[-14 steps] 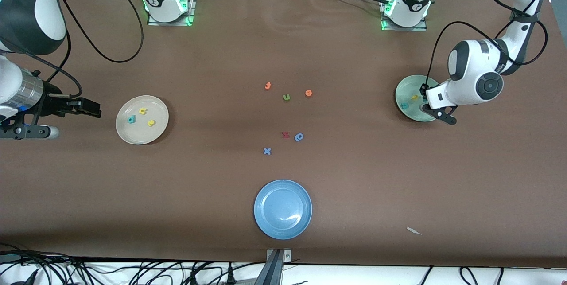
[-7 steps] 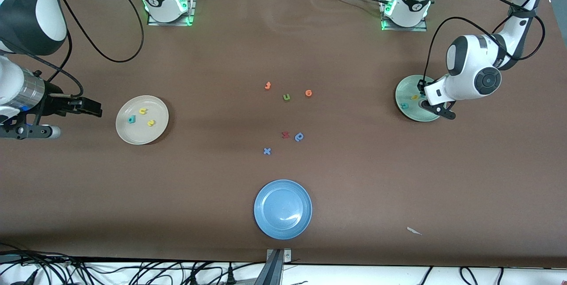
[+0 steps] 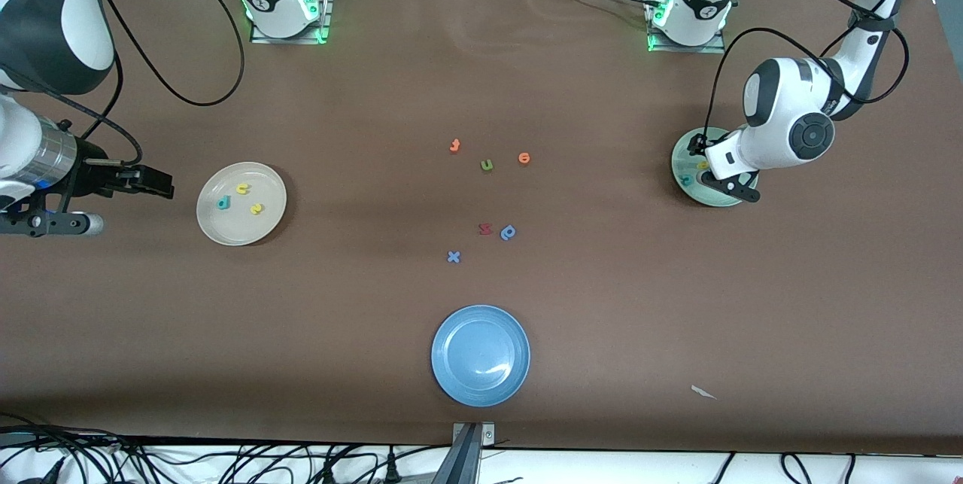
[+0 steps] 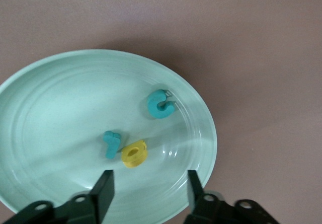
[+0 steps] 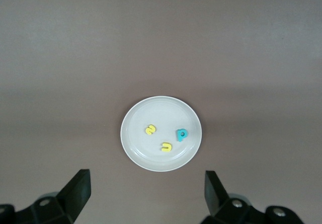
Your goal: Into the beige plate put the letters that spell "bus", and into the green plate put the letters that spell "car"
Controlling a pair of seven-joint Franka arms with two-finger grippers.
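Observation:
The green plate [image 3: 686, 156] lies at the left arm's end of the table. On it lie a teal "c" [image 4: 161, 104], a teal "r" [image 4: 110, 143] and a yellow "a" [image 4: 135, 153]. My left gripper [image 4: 149, 179] hangs low over this plate, open, with nothing between its fingers. The beige plate [image 3: 233, 226] holds a teal "b" [image 3: 223, 203], a yellow "u" [image 3: 242, 188] and a yellow "s" [image 3: 256, 208]. My right gripper [image 3: 154, 184] waits in the air beside the beige plate, toward the right arm's end, open and empty.
Mid-table lie two orange letters [image 3: 454, 145] [image 3: 524, 158], an olive "u" [image 3: 487, 165], a dark red letter [image 3: 485, 229], a blue round letter [image 3: 508, 232] and a blue "x" [image 3: 453, 257]. A blue plate [image 3: 480, 355] sits nearest the front camera.
My left gripper has shifted farther in over the green plate and its fingers have opened; the teal "r" lies free on the plate. The right arm has not moved.

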